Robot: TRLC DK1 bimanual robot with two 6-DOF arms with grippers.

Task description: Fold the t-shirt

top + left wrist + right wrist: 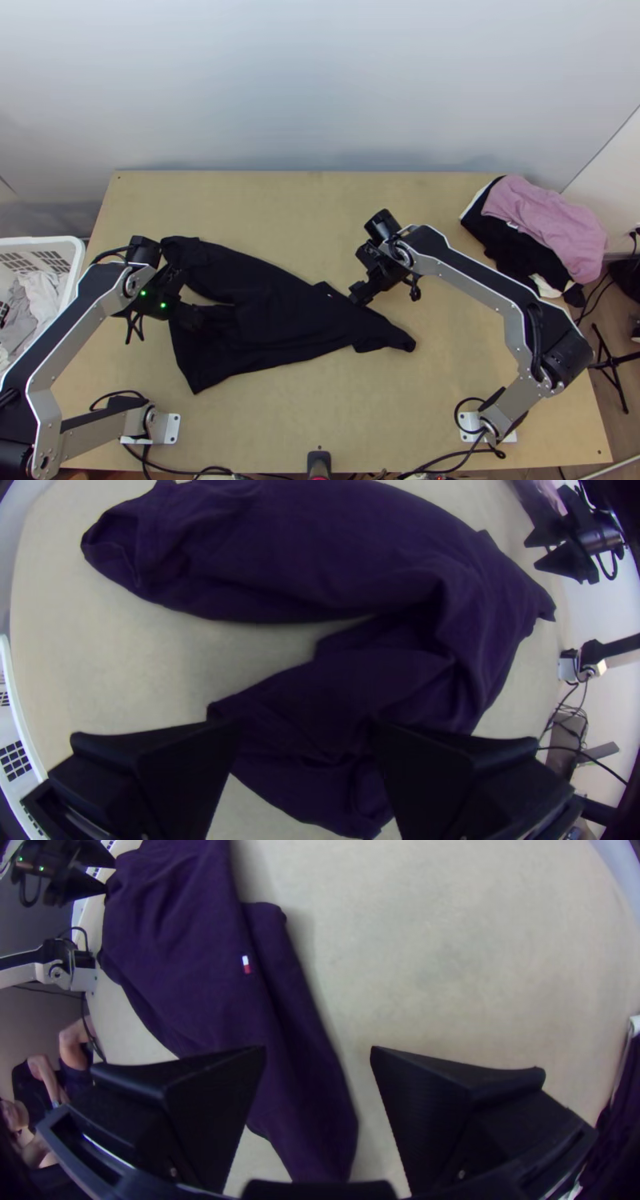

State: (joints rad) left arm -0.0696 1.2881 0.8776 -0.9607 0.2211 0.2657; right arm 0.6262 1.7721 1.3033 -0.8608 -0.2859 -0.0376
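Your rumpled black fabric t-shirt (264, 316) is lying left of the top view's centre on the light wooden table (320, 416). Left jaws and right jaws are standing parted; you're likely needing shallow edge pinches, smoothing evenly before folding.

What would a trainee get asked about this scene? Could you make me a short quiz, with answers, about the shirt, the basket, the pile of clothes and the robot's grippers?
1. True or false: the left gripper is open over the shirt.
2. In the pile, what colour is the cloth on top?
a) green
b) pink
c) yellow
3. Fill in: in the top view, the white basket stands to the ____ of the shirt.

Key: 1 true; 2 b; 3 left.
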